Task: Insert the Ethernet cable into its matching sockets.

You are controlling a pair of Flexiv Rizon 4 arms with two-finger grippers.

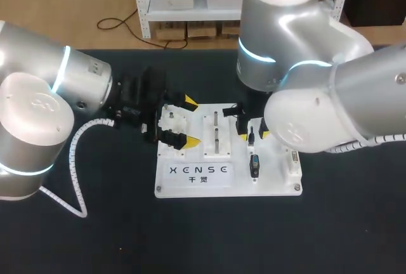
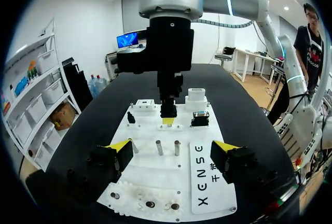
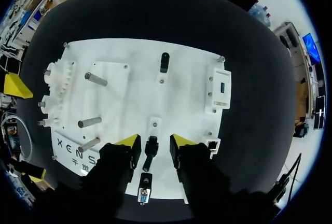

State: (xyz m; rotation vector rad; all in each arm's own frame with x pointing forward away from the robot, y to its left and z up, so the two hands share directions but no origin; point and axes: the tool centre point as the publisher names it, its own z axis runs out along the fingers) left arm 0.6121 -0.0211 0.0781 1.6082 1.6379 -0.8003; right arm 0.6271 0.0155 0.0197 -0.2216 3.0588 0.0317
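The left gripper (image 1: pixel 184 122) is open wide and holds nothing. Its yellow tips stand apart over the left end of the white board (image 1: pixel 209 182). The board lies flat on the black desk (image 1: pixel 114 223). Metal pegs (image 3: pixel 89 122) stick up from the board's middle part.

The right gripper (image 3: pixel 155 141) hangs over the right part of the board, pointing down. It is open too. A short black plug (image 3: pixel 149 157) stands on the board between its two fingers, with a small gap on each side. A small socket (image 3: pixel 212 144) sits just beside one finger. A white block (image 3: pixel 220 86) with a port sits near the board's edge.
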